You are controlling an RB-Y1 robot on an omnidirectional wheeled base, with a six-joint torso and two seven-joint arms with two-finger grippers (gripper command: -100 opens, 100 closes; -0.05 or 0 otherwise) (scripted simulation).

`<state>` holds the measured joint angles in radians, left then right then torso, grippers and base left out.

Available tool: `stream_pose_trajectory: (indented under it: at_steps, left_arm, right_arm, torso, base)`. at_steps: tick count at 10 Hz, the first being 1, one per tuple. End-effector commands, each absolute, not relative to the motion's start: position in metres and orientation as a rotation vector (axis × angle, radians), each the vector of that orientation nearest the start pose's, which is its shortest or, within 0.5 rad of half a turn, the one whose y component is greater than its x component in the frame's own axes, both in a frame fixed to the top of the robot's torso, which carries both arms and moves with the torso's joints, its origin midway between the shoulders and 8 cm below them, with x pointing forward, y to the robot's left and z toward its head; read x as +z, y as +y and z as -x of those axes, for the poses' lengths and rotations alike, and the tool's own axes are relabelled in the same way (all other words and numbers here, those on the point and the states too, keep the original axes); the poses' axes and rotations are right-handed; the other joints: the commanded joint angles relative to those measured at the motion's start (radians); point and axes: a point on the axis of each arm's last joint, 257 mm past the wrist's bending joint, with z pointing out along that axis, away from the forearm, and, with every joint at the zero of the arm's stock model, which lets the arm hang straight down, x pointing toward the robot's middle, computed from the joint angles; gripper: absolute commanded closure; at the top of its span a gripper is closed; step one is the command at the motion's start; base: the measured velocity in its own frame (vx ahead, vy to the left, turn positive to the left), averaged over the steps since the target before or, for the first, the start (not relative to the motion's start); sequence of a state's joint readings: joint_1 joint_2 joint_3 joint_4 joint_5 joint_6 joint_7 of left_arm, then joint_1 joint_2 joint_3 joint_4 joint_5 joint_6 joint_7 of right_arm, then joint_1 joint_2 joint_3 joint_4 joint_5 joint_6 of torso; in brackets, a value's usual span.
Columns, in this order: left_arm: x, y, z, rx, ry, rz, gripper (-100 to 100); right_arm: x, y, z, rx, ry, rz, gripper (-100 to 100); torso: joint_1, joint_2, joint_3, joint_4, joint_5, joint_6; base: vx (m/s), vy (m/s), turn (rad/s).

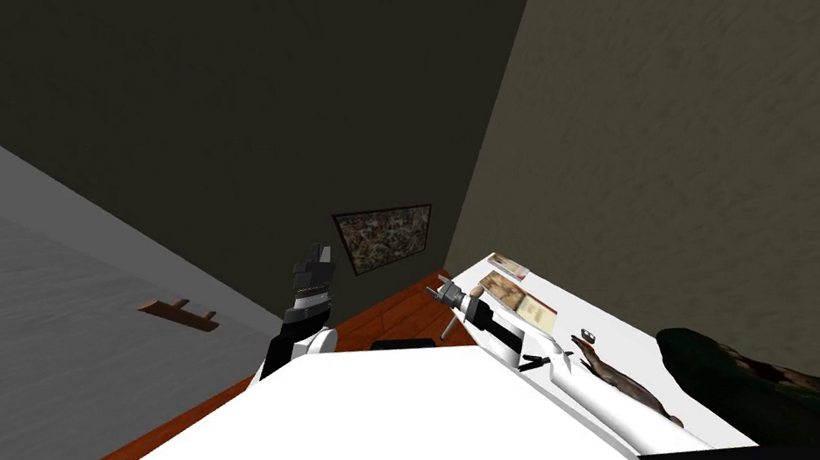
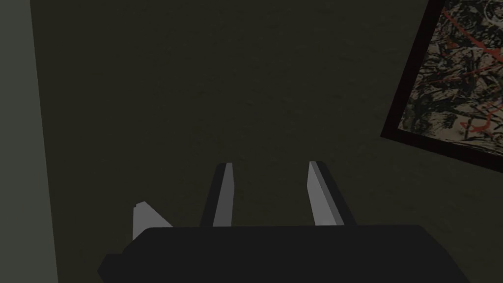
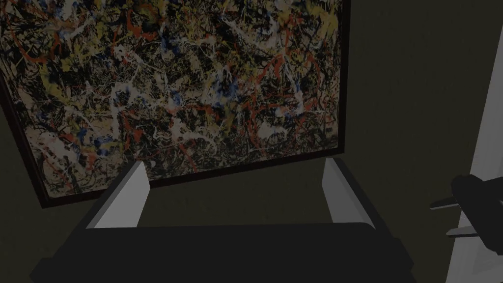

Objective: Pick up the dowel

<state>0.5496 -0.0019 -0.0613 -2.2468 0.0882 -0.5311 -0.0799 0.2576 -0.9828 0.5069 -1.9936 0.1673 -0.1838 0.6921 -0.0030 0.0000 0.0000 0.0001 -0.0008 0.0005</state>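
Note:
A short tan rod-like piece [image 1: 477, 290] lies on the white table [image 1: 630, 344] right beside my right wrist; I cannot tell for sure that it is the dowel. My right gripper [image 1: 438, 310] hangs off the table's near corner, pointing away from the table toward a framed splatter painting [image 3: 177, 83]. It is open [image 3: 236, 191] and holds nothing. My left gripper [image 1: 319, 253] is raised to the left of it, facing the dark wall. Its fingers [image 2: 223, 196] stand apart at a narrow gap, with nothing between them.
On the table lie two flat books [image 1: 519, 301], a small black object [image 1: 589, 336], a long brown twisted object [image 1: 624, 385] and a dark green mass [image 1: 742, 381]. Reddish wooden floor [image 1: 377, 313] shows below the painting [image 1: 383, 236]. A brown peg rack [image 1: 178, 311] hangs on the grey wall.

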Motion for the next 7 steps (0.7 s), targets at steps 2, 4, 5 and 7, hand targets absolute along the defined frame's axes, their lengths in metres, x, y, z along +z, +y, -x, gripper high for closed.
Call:
stream_pose_trajectory:
  at_steps: [2, 4, 5, 7]
  left_arm:
    - [-0.001, 0.277, -0.342, -1.312, 0.609, 0.734, 0]
    - [-0.001, 0.277, -0.342, -1.312, 0.609, 0.734, 0]
    - [-0.001, 0.277, -0.342, -1.313, 0.609, 0.734, 0]
    - [-0.001, 0.277, -0.342, -1.312, 0.609, 0.734, 0]
  right_arm:
    - [-0.281, -0.181, -0.351, 0.454, 1.792, 0.715, -100]
    - [-0.301, -0.198, -0.345, 0.377, 1.829, 0.808, -100]
    - [-0.302, -0.202, -0.345, 0.364, 1.830, 0.824, -100]
    - [-0.320, -0.222, -0.338, 0.287, 1.864, 0.914, -100]
  torso:
    - [0.000, 0.000, 0.000, 0.000, 0.000, 0.001]
    - [0.000, -0.001, 0.000, 0.000, 0.000, 0.001]
    - [0.000, 0.000, 0.000, 0.000, 0.000, 0.000]
    - [0.000, -0.001, 0.000, 0.000, 0.000, 0.000]
  base:
    - [-0.024, -0.038, 0.176]
    - [-0.023, -0.039, 0.161]
    - [-0.027, -0.040, 0.099]
    - [-0.023, -0.038, 0.153]
